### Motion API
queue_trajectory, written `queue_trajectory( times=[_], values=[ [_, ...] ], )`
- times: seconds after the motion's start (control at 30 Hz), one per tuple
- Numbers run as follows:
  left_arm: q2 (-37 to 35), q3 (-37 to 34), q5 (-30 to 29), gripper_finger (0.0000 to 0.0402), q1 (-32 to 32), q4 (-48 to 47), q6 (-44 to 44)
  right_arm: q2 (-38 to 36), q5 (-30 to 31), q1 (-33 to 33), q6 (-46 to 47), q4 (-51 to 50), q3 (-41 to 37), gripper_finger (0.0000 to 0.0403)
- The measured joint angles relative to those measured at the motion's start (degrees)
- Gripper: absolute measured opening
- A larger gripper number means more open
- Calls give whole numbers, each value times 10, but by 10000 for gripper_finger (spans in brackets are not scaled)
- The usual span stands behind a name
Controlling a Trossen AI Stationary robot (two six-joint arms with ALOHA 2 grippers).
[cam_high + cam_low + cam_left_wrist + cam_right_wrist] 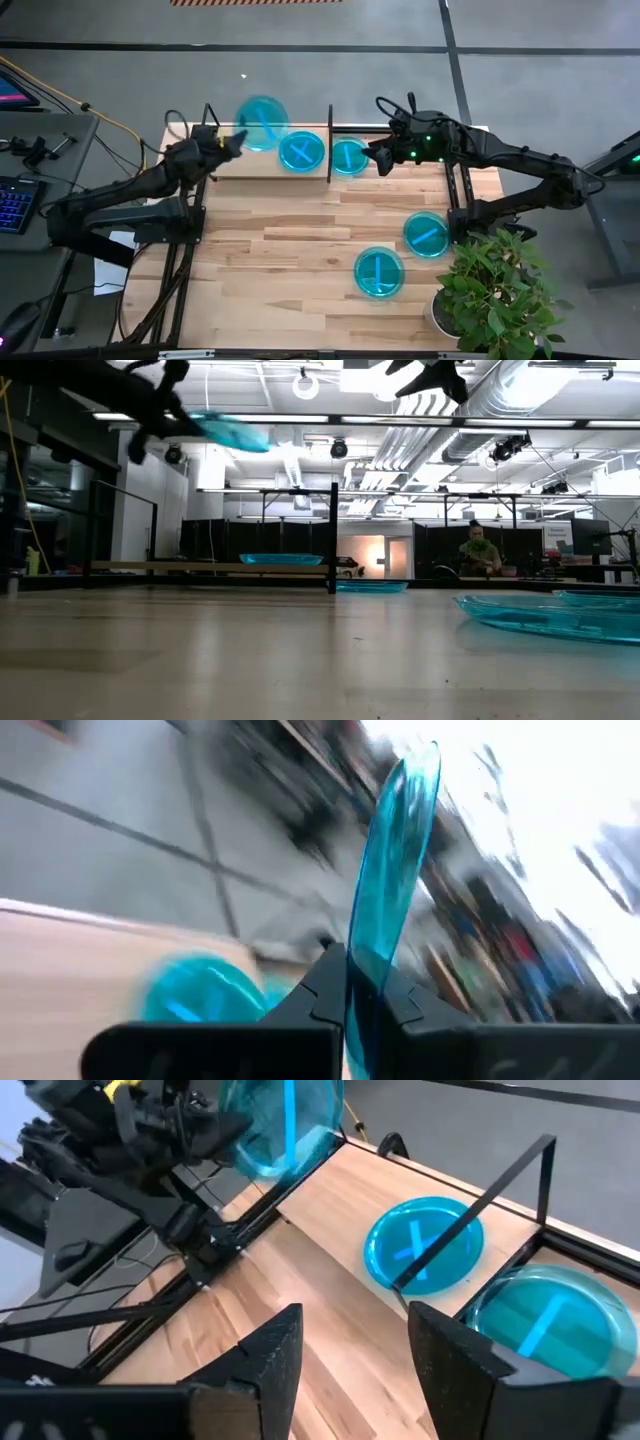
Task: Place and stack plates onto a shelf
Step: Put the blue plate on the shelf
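Above the shelf (pixel 280 168), the left gripper (pixel 236 141) clamps a blue plate (pixel 263 122) in mid-air near two separate plates (pixel 301 152), while the right gripper (pixel 381 160) hovers open-fingered beside the divider (pixel 330 143).

Left pincer (pixel 236 143) raised, clamped; right pincer (pixel 380 160) raised, fingers apart.

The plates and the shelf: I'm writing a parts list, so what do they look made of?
The plates, like the one held by the left gripper, look like glossy cyan plastic: the background shows through. The shelf seems a pale, matte wood board with visible grain, framed by thin black rods, probably metal.
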Motion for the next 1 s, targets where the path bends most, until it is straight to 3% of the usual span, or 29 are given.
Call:
queue_trajectory(
  times=[0.13,0.3,0.43,0.53,0.63,0.8,1.0],
  values=[
    [-12,-20,-131,1,-65,-14,-56,5,0,0,0,-12,0,167],
    [41,-30,-287,1,-194,-18,-145,10,16,0,-6,-18,0,167],
    [99,-29,-435,1,-307,-40,-277,10,26,0,-11,-17,0,167],
    [149,-29,-512,1,-370,-80,-415,10,30,0,-19,-17,0,167],
    [205,-29,-550,0,-396,-114,-553,10,37,-3,-26,-17,0,167],
    [305,-29,-548,0,-384,-119,-711,10,36,-12,-26,-17,0,167],
    [396,-29,-520,0,-341,-44,-745,10,34,-15,-25,-17,0,167]
  ],
)
